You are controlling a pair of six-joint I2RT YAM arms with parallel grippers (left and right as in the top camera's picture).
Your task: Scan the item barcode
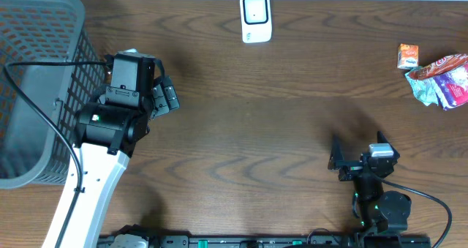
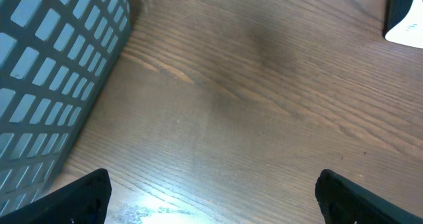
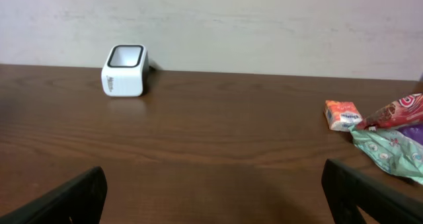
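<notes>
Status of the left gripper [image 1: 164, 94]: spread wide, holding nothing, high over the bare table [image 1: 278, 131] just beside the grey mesh basket [image 1: 36, 72]. I find the right gripper [image 3: 218, 201] likewise spread wide and empty, near the front edge of the table. I note the white scanner [image 1: 256, 17] at the far edge, about centre. A small orange carton [image 1: 408, 55] and crinkled snack packets [image 1: 442, 80] lie at the far right, well apart from both grippers and from the scanner.
</notes>
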